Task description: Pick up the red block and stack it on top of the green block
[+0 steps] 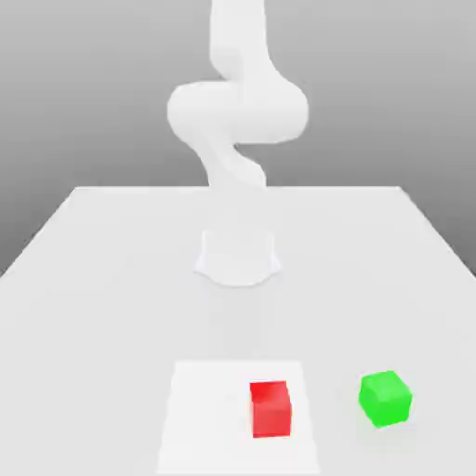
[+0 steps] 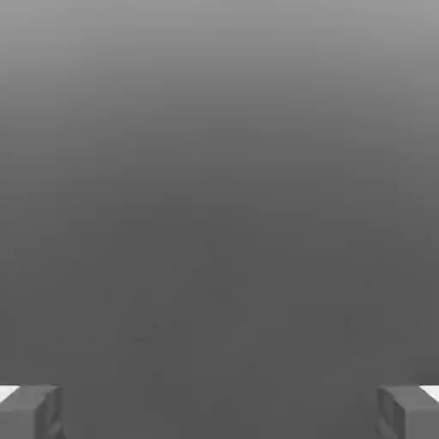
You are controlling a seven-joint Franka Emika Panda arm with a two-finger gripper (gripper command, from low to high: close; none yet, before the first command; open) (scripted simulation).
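Red block (image 1: 271, 410): near-square to view | green block (image 1: 385, 399): turned askew

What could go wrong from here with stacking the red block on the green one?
The green block sits turned relative to the red block, so the stack might end up misaligned. The end effector is open wide, so uneven closing could nudge the red block first.

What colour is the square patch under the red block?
White; the patch shows best in the exterior view.
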